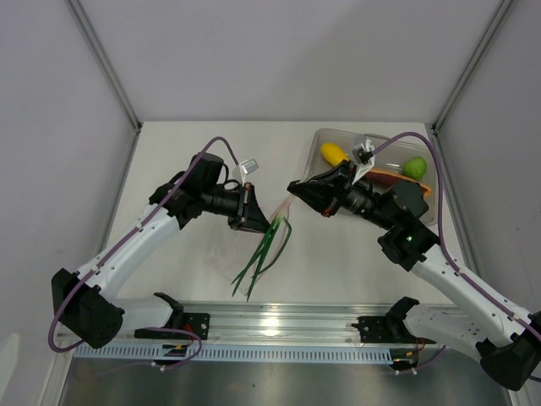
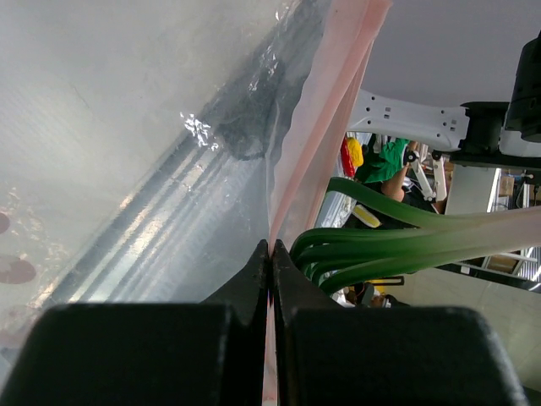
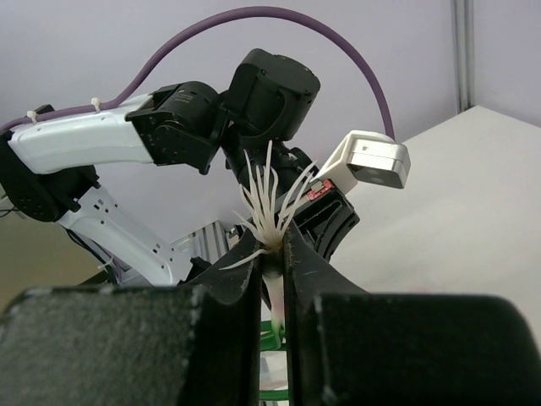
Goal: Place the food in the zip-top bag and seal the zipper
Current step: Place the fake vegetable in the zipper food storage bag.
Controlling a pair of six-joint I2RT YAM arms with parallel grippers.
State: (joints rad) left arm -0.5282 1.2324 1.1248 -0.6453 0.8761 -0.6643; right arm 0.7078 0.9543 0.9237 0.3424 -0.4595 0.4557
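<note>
The left hand [image 2: 270,254] is pressing shut on the pink zipper [image 2: 330,110] of the zip-top bag [image 2: 127,152], holding it above the worktop [image 1: 355,254]. Just beside the strip the green vegetable [image 1: 266,245] is dangling, with the right hand [image 3: 272,245] pinching its white root end. A yellow fruit [image 1: 332,154], meat slice [image 1: 389,178] and lime [image 1: 414,167] are lying in the tray [image 1: 347,134].

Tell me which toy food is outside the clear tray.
The thin green onion-like vegetable, gripped by the right end effector; yellow lemon, green lime and reddish slice lie in the tray.
</note>
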